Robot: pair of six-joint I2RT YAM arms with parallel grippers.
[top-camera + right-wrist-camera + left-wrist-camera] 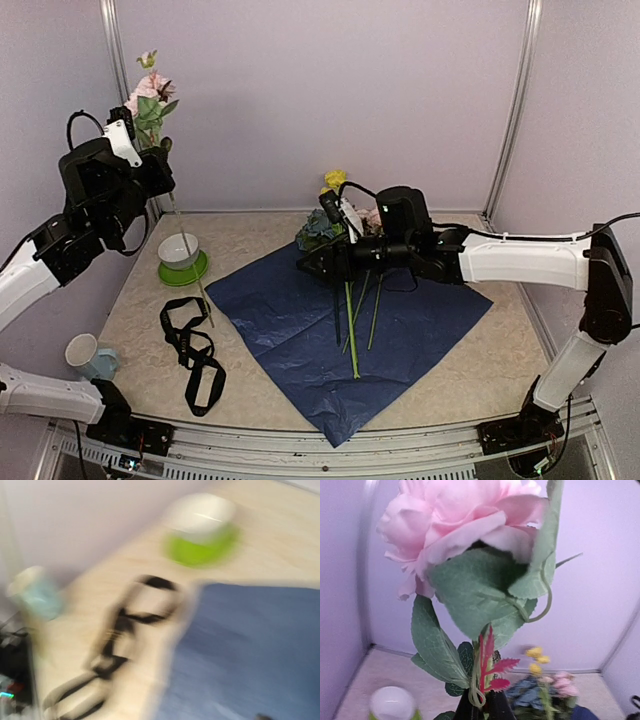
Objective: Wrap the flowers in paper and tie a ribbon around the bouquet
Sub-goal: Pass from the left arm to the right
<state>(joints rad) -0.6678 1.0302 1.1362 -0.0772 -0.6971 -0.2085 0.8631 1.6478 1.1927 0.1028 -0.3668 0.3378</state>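
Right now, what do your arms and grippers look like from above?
Both have white tubular links between black joint housings. The left arm shows a black cable looping over its wrist; the right arm has one running along its white link. The left gripper and right gripper are black, with white wrist brackets.

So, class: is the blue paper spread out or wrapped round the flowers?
Spread out. The paper lies flat on the table, stems of the flowers resting on it, unwrapped.

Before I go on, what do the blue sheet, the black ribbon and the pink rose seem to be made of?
The sheet is likely thin paper, matte and finely creased. The ribbon seems to be limp fabric, lying in loose loops. The rose is probably artificial, with cloth-like petals and matte, veined leaves.
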